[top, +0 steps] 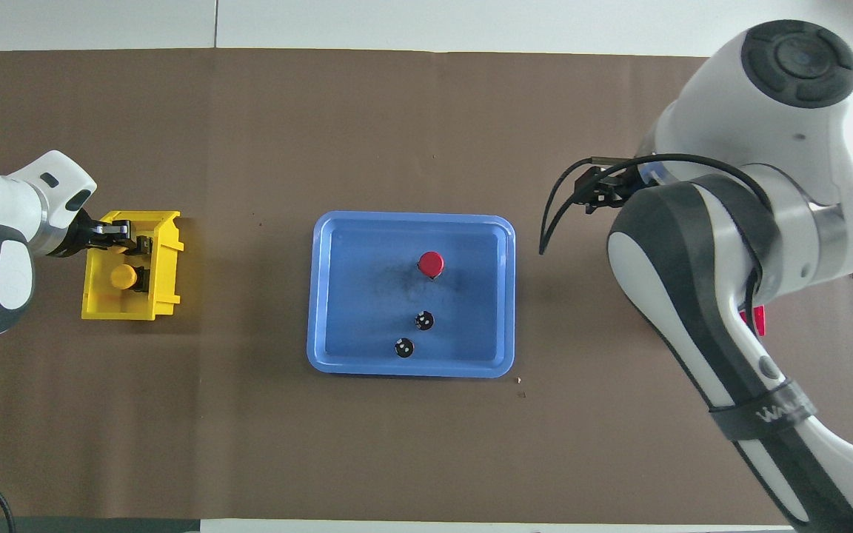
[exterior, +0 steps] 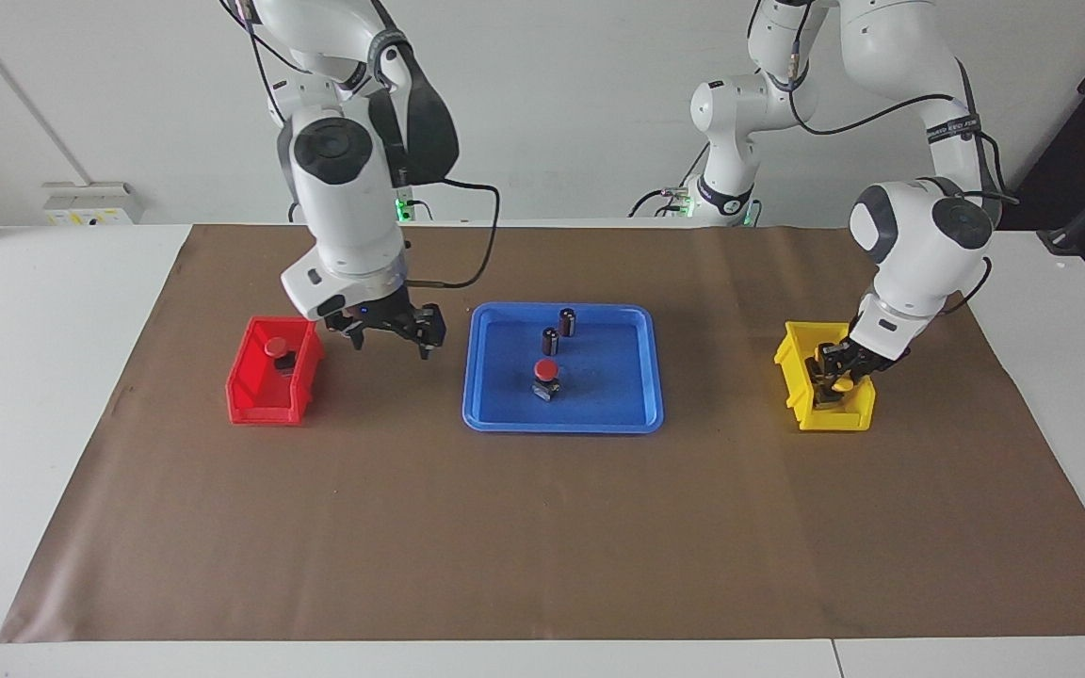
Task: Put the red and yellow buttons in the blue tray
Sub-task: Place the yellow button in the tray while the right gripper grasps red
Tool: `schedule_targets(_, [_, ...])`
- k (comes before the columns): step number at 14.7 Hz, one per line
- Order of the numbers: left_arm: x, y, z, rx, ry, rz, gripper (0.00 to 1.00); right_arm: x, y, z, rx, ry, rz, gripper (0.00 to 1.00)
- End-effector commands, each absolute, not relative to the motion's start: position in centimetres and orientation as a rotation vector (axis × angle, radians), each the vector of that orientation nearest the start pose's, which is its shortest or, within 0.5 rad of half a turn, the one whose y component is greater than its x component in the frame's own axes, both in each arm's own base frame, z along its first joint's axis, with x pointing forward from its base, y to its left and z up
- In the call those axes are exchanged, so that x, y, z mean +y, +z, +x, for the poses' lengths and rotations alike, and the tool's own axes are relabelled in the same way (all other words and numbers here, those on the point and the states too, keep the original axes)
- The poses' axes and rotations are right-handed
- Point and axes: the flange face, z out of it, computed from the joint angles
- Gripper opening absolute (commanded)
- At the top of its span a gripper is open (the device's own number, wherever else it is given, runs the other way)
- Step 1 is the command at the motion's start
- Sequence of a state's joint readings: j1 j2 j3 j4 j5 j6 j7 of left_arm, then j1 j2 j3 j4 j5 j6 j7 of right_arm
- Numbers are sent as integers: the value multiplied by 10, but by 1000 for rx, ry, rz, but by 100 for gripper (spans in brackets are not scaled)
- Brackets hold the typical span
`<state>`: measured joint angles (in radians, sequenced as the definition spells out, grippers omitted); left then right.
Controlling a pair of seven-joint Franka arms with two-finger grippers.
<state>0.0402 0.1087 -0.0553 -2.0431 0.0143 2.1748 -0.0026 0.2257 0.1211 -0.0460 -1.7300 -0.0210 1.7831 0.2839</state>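
Round-capped red button [exterior: 546, 369] in shallow blue tray [exterior: 637, 395]

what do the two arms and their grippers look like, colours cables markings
Both arms have glossy white rounded shells with dark grey round joint caps. The right arm has a black cable looping off its wrist. The left arm wears black straps with white lettering and a thin black cable. The right gripper and left gripper are black.

Both arms [exterior: 345, 188] were glossy white with dark grey round joint caps, black cables [exterior: 467, 235], and black grippers [exterior: 390, 330].
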Motion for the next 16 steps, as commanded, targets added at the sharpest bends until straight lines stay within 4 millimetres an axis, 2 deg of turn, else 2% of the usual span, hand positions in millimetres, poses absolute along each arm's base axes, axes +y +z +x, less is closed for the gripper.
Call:
schedule_targets(1, [-14,484,620,34,46,-3125,1,33,471,531,0,86,-3151,99])
schedule_targets(2, [-46,509,626,35,53,-3125,1,20,458,524,-32,79,-3149,97])
schedule_targets(3, [-100,514,623,-41,47,-3120,1,6,448,516,-38,46,-3147,97])
schedule_targets(4, [-148,510,617,-195,-3,-3114,1,-17,438,511,-43,15,-3146,95])
schedule_targets(5, [-204,498,604,-320,-92,-3129,1,-37,430,506,-50,-11,-3145,91])
schedule_targets(6, [-252,486,587,-412,-129,-3138,1,-42,423,502,-44,-16,-3144,88])
schedule_targets(7, [-292,471,570,-431,-127,-3143,1,-42,420,501,-46,-9,-3144,84])
schedule_targets(8, [-317,461,557,-407,-130,-3153,1,-43,414,500,-46,-9,-3144,82])
schedule_targets(9, [-344,441,541,-372,-113,-3156,1,-43,409,498,-51,-21,-3144,80])
schedule_targets(12, [-381,403,517,-341,-72,-3146,1,-46,397,498,-54,-43,-3146,69])
schedule_targets(13, [-385,387,515,-332,-46,-3134,1,-48,391,499,-54,-45,-3146,68])
schedule_targets(15, [-386,373,517,-331,-26,-3125,1,-52,383,495,-50,-67,-3148,68])
schedule_targets(16, [-386,372,517,-328,-23,-3123,2,-53,379,492,-50,-64,-3147,66])
